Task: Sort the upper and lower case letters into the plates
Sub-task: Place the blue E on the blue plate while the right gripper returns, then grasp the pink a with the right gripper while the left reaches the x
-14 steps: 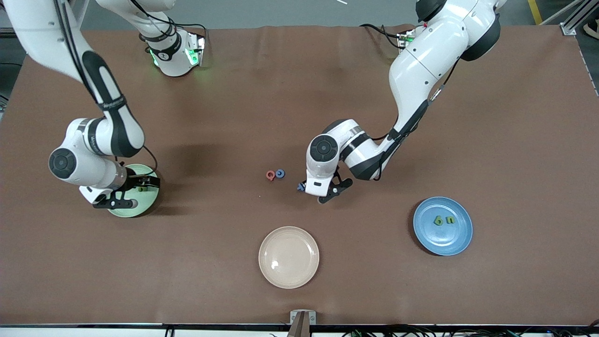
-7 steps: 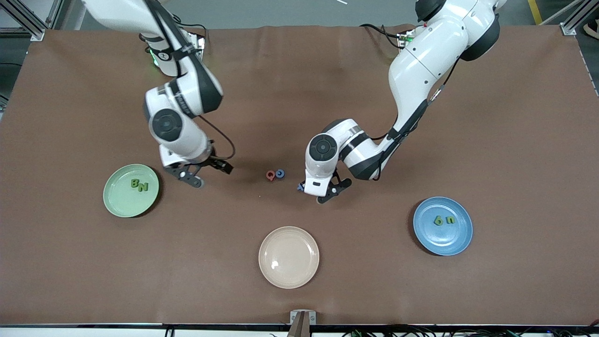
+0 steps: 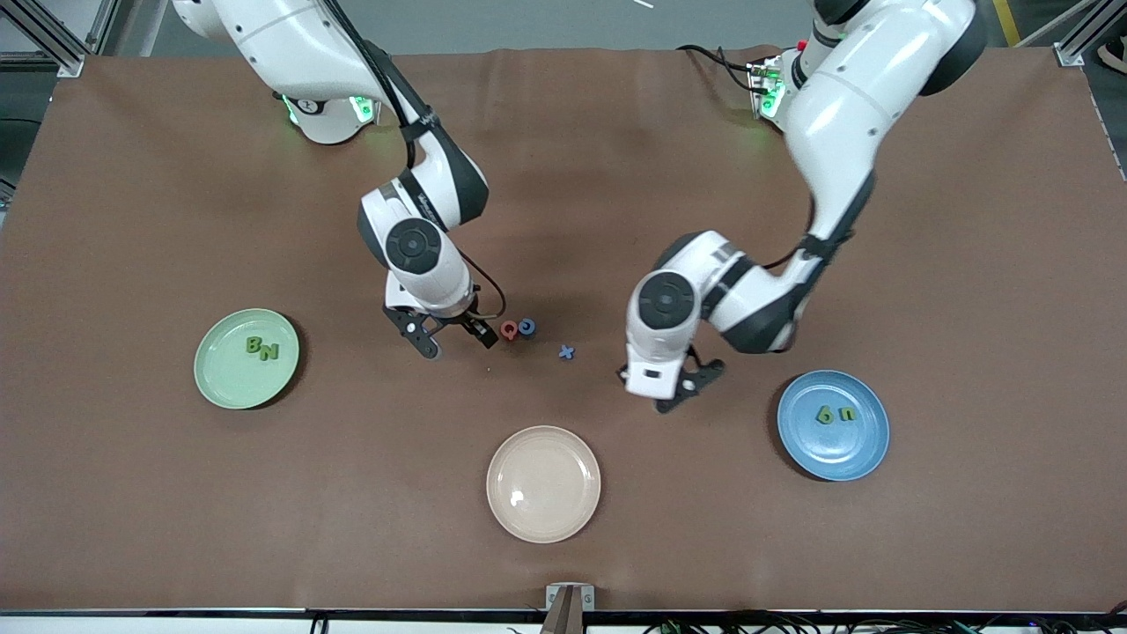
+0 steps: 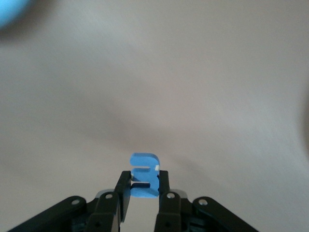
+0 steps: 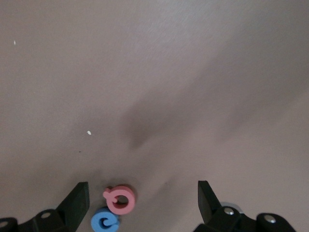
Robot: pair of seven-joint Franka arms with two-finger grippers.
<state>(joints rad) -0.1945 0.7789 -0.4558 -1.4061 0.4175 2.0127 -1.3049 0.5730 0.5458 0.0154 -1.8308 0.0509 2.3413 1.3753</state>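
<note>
My left gripper point(image 3: 662, 393) is shut on a blue letter point(image 4: 145, 180) and holds it over bare table between a blue x point(image 3: 566, 352) and the blue plate point(image 3: 828, 456). That plate holds two yellow-green letters point(image 3: 835, 414). My right gripper point(image 3: 454, 340) is open and low beside a pink-red Q point(image 3: 509, 330) and a blue letter point(image 3: 526, 328) that touch each other. In the right wrist view the Q point(image 5: 119, 199) and blue letter point(image 5: 105, 221) lie just inside one finger of the open gripper point(image 5: 142, 203). The mint plate point(image 3: 227, 380) holds green B and N point(image 3: 262, 349).
A cream-beige plate point(image 3: 543, 497) stands near the front edge at the table's middle. The edge of the blue plate point(image 4: 10, 10) shows in a corner of the left wrist view. Brown cloth covers the table.
My right gripper has swung from over the mint plate to beside the pink-red Q. My left gripper has moved off from beside the blue x toward the blue plate with a blue letter.
</note>
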